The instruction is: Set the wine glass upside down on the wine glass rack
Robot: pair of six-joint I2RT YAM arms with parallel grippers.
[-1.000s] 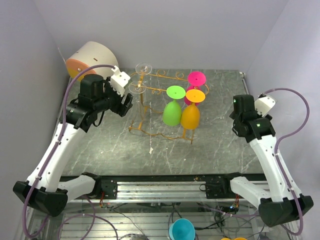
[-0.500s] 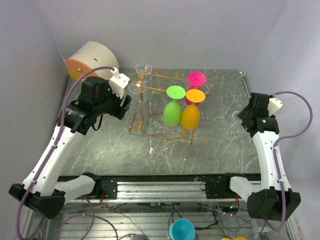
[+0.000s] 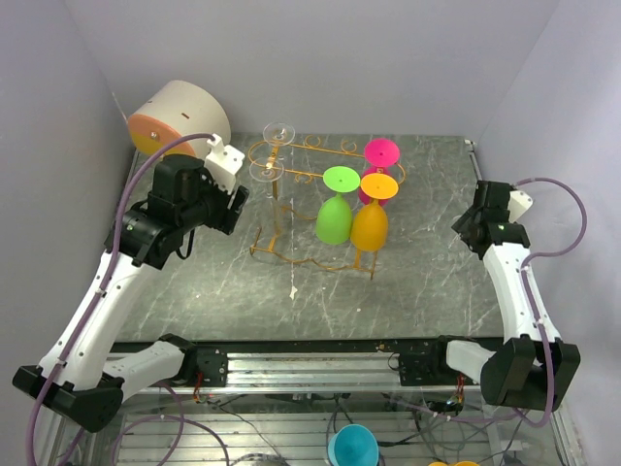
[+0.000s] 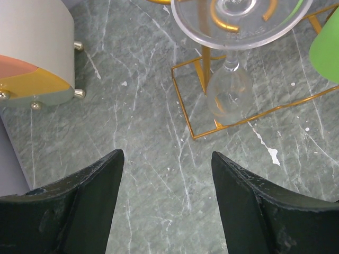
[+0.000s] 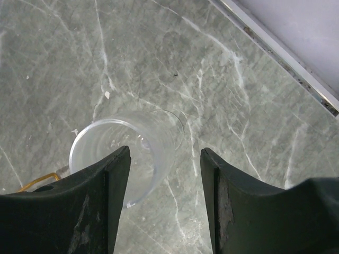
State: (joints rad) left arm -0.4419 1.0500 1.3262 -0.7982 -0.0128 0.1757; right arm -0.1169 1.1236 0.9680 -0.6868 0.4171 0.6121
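Right pincer [image 5: 163, 159], mine, spread wide and empty, over clear wine glass [image 5: 143, 143] at lower left of wrist view, rim toward lens. Judged light, thin, brittle, slick: grip stem or low bowl, gentle squeeze. Wine glass rack [image 3: 320, 177] at frame centre, crowded: green glass [image 3: 334, 219], orange glass [image 3: 369, 225], pink glass [image 3: 380, 152] hang there. My left pincer [image 4: 167, 159] open near rack's left end.

The grey-green marble counter [image 3: 408, 282], veined with white, carries 3 things. A round cream drum with an orange face [image 3: 184, 112] sits on small golden ball feet at the far left corner. A golden-yellow thin wire rack [image 4: 204, 66] stands with its wavy base on the stone around the far middle. A clear wine glass [image 5: 132, 153] stands upright, mouth up, near the counter's right edge. A small white flake [image 3: 294, 288] lies just in front of the rack.
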